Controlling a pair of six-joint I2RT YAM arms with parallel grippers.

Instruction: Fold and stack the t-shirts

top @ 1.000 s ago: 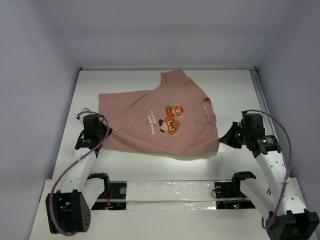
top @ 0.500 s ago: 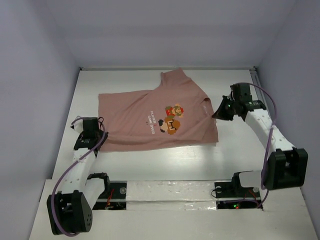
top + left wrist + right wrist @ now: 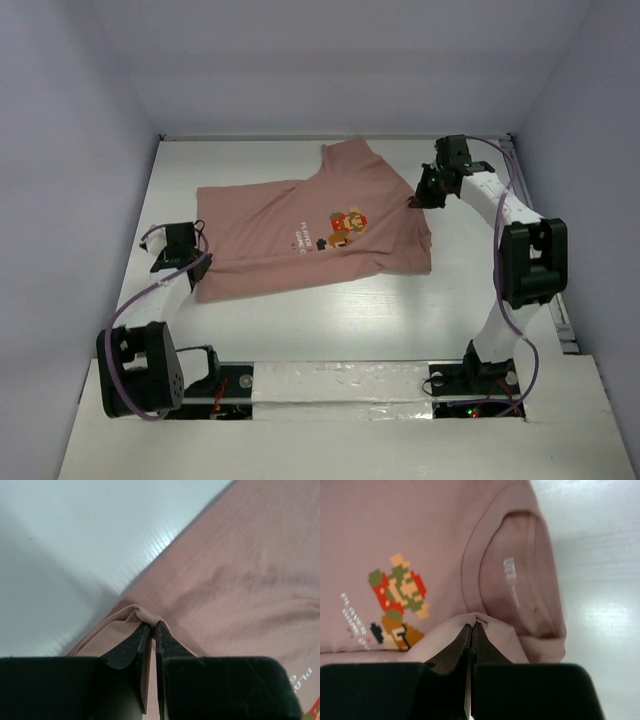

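The dusty-pink t-shirt lies on the white table, its pixel graphic facing up and its near long edge folded over toward the back. My left gripper is shut on the hem corner at the shirt's left end; in the left wrist view the fabric is pinched between the black fingertips. My right gripper is shut on the shirt's edge by the collar; in the right wrist view a fold of pink cloth sits between the jaws, over the collar and beside the graphic.
White walls enclose the table on the left, back and right. A rail runs along the right edge. The arm bases and a white bar sit at the near edge.
The right gripper has carried the shirt's near edge toward the back, folding it over. The right gripper went from the near right corner to the collar; the left moved slightly.
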